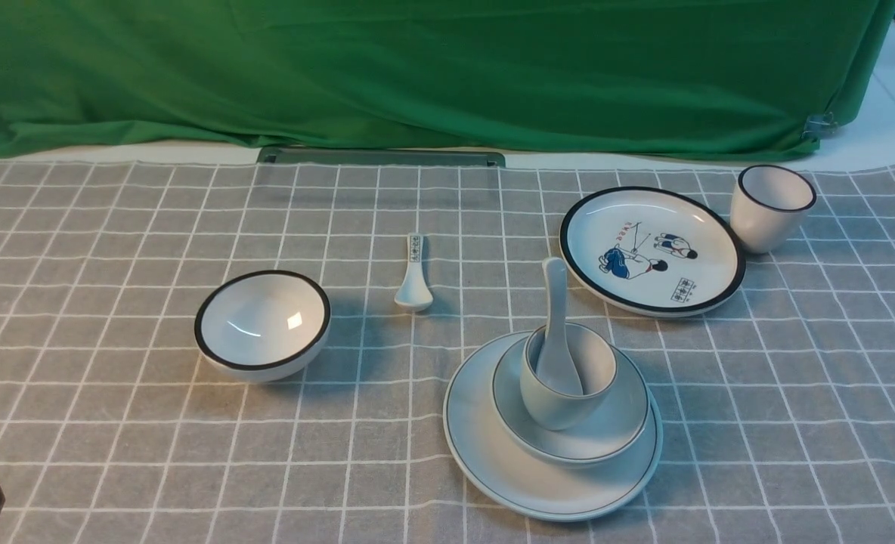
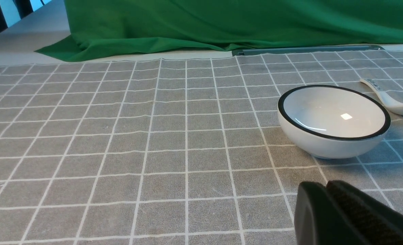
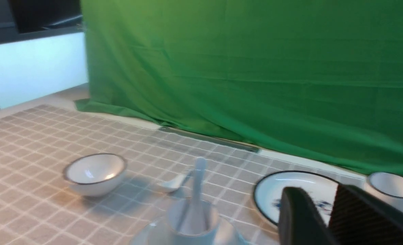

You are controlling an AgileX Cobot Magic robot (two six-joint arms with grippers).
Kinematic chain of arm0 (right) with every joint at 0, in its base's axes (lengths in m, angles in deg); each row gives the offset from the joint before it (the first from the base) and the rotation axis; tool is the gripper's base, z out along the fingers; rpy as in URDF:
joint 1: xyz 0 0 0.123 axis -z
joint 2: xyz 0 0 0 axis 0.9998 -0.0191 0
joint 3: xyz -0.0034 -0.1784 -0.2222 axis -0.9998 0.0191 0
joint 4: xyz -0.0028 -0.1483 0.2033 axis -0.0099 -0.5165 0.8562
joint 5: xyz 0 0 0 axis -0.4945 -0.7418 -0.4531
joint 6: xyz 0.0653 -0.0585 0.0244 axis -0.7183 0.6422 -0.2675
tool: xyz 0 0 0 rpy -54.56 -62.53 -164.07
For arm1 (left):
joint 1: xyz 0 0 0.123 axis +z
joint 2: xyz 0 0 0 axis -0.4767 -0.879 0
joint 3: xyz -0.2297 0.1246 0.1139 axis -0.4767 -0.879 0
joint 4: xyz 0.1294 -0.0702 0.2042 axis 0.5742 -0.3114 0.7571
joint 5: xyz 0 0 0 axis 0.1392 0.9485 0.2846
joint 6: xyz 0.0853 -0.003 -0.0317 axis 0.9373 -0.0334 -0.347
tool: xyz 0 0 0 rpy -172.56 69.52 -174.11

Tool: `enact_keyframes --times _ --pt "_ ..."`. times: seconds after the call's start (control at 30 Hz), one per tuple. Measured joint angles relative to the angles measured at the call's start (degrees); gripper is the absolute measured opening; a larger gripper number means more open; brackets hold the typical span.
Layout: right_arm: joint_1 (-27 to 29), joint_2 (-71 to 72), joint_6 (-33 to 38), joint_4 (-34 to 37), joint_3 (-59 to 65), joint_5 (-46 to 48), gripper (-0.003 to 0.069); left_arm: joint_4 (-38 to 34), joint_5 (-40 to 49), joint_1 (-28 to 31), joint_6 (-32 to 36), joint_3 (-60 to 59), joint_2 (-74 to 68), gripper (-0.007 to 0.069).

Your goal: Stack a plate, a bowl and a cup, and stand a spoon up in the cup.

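Pale grey-white stack sits on the near right of the tabletop [image 1: 115,423]: plate [image 1: 493,461] lowest, bowl [image 1: 614,423] nested in it, cup [image 1: 561,404] in the bowl, widest piece at the base so each carries the next; spoon [image 1: 555,332] stands in the cup, scoop down, handle leaning up and away over the rim, the cup wall propping it; by the look of it the task's arrangement is complete.

Left pincer [image 2: 327,194] clenched on nothing, low over the cloth near the black-rimmed bowl [image 1: 262,325], not touching it; right pincer [image 3: 327,211] released, a gap showing between its two fingers, nothing in it, off to the near side of the stack and apart from the spoon.

Around: patterned small spoon [image 1: 413,276] lying flat between black-rimmed bowl and stack; cartoon plate [image 1: 651,249] just behind the stack; black-rimmed cup [image 1: 771,205] beside that plate; green drape [image 1: 417,68] behind; nothing crowds the stack, though the leaning handle looks easy to knock.
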Motion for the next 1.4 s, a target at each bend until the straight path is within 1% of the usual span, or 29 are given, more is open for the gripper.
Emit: enact_keyframes --times 0.07,0.1,0.2,0.23,0.37,0.4,0.47,0.6,1.4 --pt "3.9 0.0 0.7 0.0 1.3 -0.6 0.0199 0.0 0.0 0.0 0.0 0.0 0.0 0.0017" --pt "9.3 0.0 1.0 0.0 3.7 -1.2 0.0203 0.1 0.0 0.0 0.0 0.0 0.0 0.0017" --pt "17.3 -0.1 1.1 0.0 8.7 -1.8 0.0211 0.1 0.0 0.0 0.0 0.0 0.0 0.0017" --pt "21.2 -0.1 1.1 0.0 12.0 -2.2 0.0213 0.1 0.0 0.0 0.0 0.0 0.0 0.0017" --pt "29.6 0.4 1.1 0.2 21.4 -5.0 0.0218 0.4 0.0 0.0 0.0 0.0 0.0 0.0017" --pt "31.3 0.9 1.1 0.7 22.0 -3.4 0.0221 1.1 0.0 0.0 0.0 0.0 0.0 0.0017" --pt "33.0 2.1 1.4 0.9 22.5 -1.8 0.0223 1.5 -0.1 0.0 0.0 0.0 0.0 0.0017" --pt "33.5 3.3 3.8 1.1 22.5 -1.2 0.0228 1.9 -0.1 0.0 0.0 0.0 0.0 0.0017" --pt "33.0 3.3 3.9 1.5 22.5 -1.1 0.0237 2.1 -0.1 0.0 0.0 0.0 0.0 0.0017"
